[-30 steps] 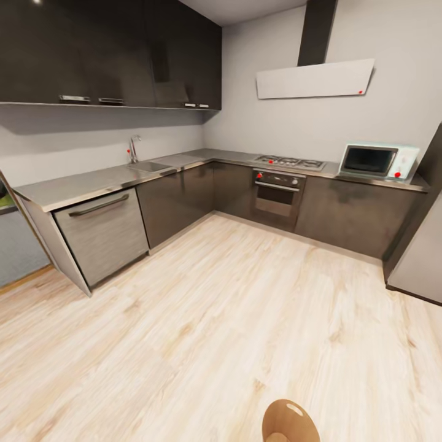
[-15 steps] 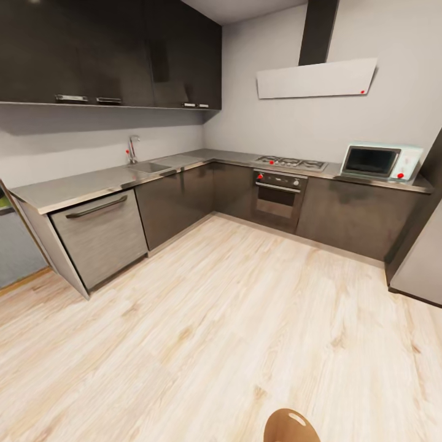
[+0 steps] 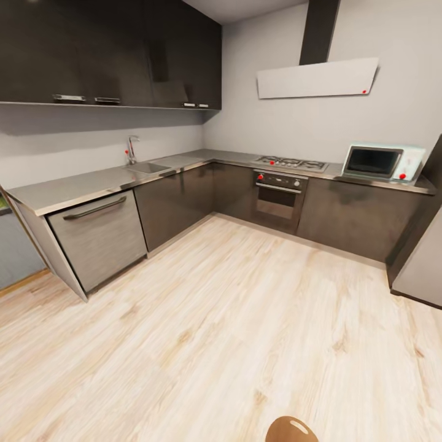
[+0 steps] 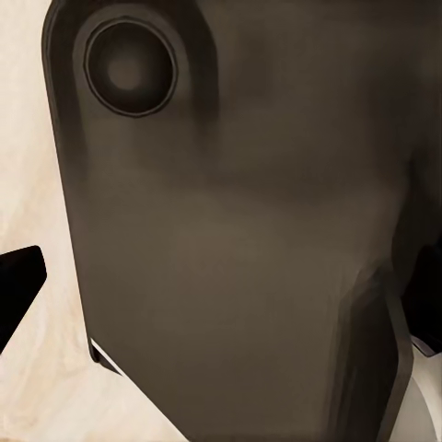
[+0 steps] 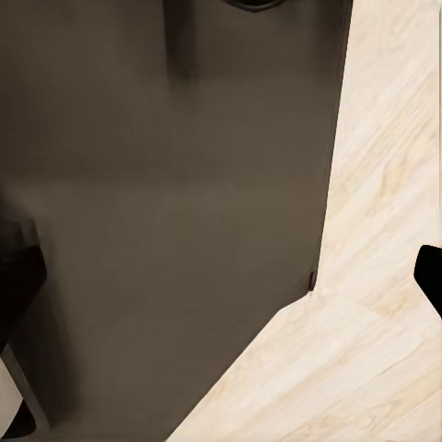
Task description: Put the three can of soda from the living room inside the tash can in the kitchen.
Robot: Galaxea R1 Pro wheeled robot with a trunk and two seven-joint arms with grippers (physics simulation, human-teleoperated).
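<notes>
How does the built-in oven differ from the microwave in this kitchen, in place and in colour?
The oven is set into the dark cabinets, below the hob; the microwave stands on top of the counter. The oven front is dark; the microwave has a pale casing. Both have a dark door and red knobs.

The kitchen's cabinets (image 3: 178, 202) were dark grey under a steel-grey counter (image 3: 92, 181). The floor (image 3: 233, 331) was pale wood with streaked grain. The hood (image 3: 316, 78) was white, the microwave (image 3: 382, 162) pale mint with red dots, the walls light grey.
</notes>
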